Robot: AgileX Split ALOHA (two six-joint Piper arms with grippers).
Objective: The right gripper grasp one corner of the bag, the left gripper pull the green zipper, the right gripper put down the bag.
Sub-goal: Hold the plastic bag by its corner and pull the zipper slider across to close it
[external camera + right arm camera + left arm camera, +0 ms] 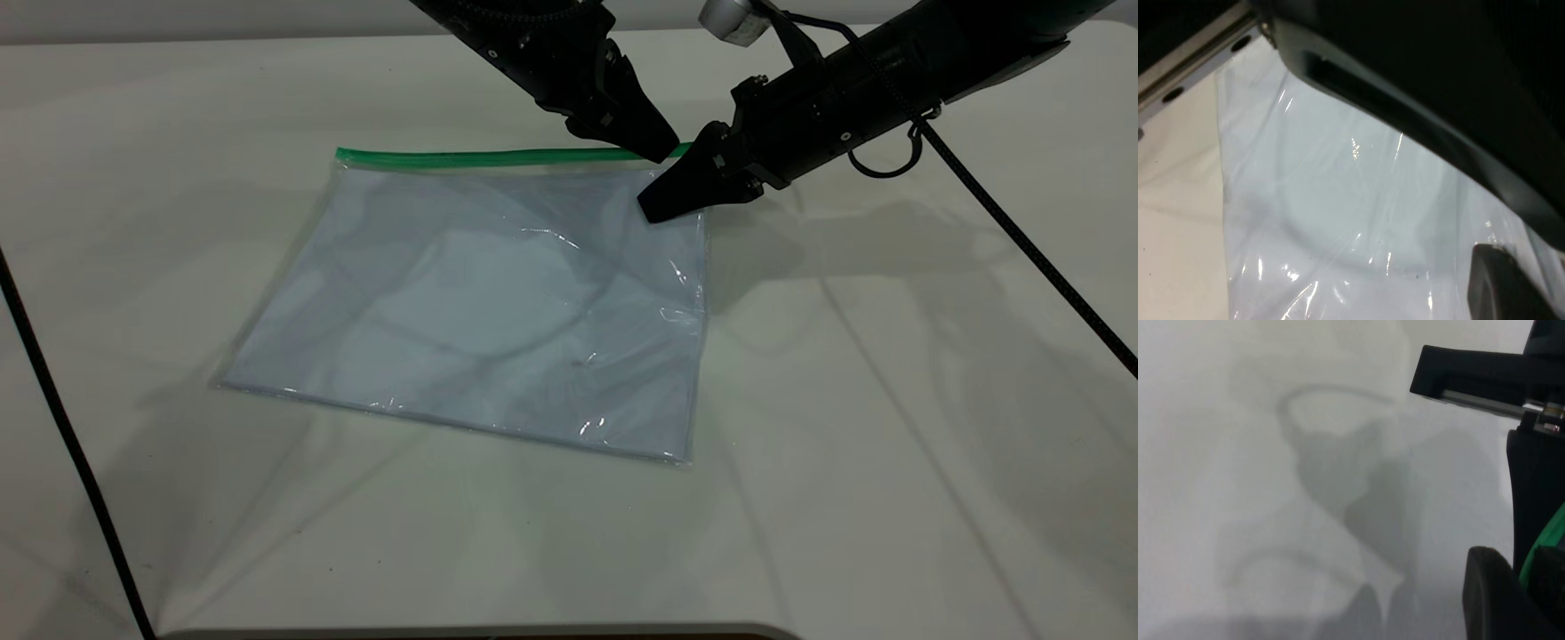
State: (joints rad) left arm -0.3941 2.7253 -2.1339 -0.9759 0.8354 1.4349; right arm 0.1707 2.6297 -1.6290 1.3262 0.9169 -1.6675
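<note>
The left gripper [662, 147], a plain black arm tapering to pointed jaws, has its tips down on the far right end of the green zipper [484, 158], the thin bright green strip trimming the far long edge of the bag. In the left wrist view a bit of green [1545, 550] shows between the dark jaw parts, and the jaws are still partly open, closing on the strip there; whether they hold the slider tab itself cannot be told.

Just beside those tips, the right gripper [653, 212], a black arm with a small white-grey cylinder [731, 20] and a looped black cable [889, 164], points its jaws down onto the far right corner of the bag [498, 302]. The tips look drawn together against the plastic, and the jaws are shut, but whether they pinch the corner cannot be told. The right wrist view shows glossy creased film [1338, 220] directly under the jaws.

Outward from both sets of jaws, the large flat rectangular clear plastic pouch with white paper sheets inside spreads away toward the near left, lying flat on the white cloth-covered surface [889, 444]. A black cable [71, 444] crosses the surface well apart from the jaws, at its left edge.
</note>
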